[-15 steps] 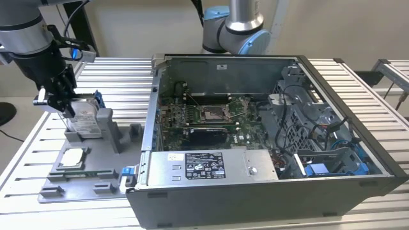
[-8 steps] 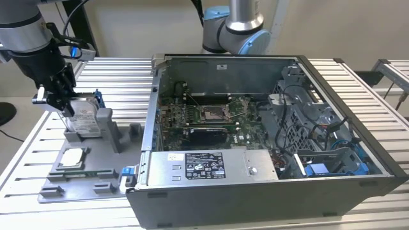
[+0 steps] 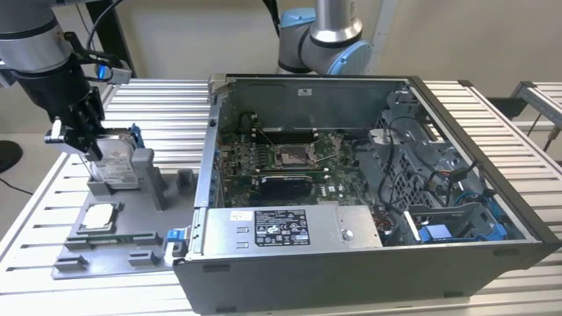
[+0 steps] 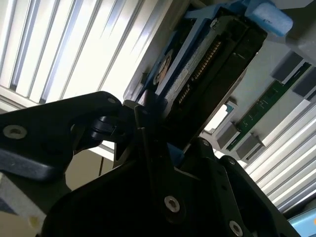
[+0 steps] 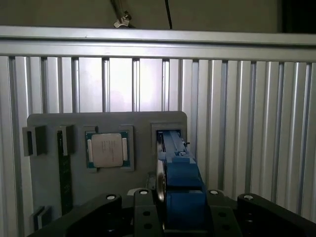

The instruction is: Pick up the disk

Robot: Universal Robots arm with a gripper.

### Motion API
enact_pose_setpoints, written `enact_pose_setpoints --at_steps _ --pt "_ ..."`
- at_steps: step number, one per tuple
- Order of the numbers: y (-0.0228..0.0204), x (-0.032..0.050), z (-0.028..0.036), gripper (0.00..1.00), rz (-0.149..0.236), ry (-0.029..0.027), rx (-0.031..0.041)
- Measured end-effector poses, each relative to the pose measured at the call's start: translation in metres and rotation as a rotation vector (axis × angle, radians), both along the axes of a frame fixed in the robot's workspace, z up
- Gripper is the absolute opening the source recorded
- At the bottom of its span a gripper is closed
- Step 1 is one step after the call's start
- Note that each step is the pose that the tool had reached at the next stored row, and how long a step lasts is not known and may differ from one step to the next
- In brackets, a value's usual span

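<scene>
The disk [image 3: 116, 168] stands on edge in a slot of the grey fixture plate [image 3: 105, 253] at the exterior view's left, its white label facing out and a blue bracket along its edges. My gripper [image 3: 88, 148] reaches down from above and is shut on the disk's upper end. In the first wrist view the disk's blue edge [image 5: 177, 163] runs away from the gripper [image 5: 180, 210], with a black finger close on each side. In the second wrist view the disk's dark underside and connector [image 4: 207, 64] extend out from the gripper [image 4: 173, 136].
A small square silver chip [image 3: 97, 217] [image 5: 106, 149] and a green memory stick [image 5: 64, 173] sit in the same fixture plate. An open computer case [image 3: 351, 184] stands close on the exterior view's right. Another arm's base [image 3: 325, 39] rises behind it. The table is slatted aluminium.
</scene>
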State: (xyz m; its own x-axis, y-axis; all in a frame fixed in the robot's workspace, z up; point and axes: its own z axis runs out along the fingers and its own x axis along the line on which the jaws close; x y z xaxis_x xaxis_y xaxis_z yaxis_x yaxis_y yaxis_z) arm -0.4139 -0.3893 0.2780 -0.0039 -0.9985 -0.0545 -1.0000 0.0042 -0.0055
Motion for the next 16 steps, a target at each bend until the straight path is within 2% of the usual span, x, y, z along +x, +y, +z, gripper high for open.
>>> enact_pose_setpoints --at_steps 7,16 --pt "0.0 0.0 -0.0021 0.0 0.0 0.0 0.0001" --pt "0.0001 0.0002 -0.0045 0.0 0.0 0.0047 -0.0005"
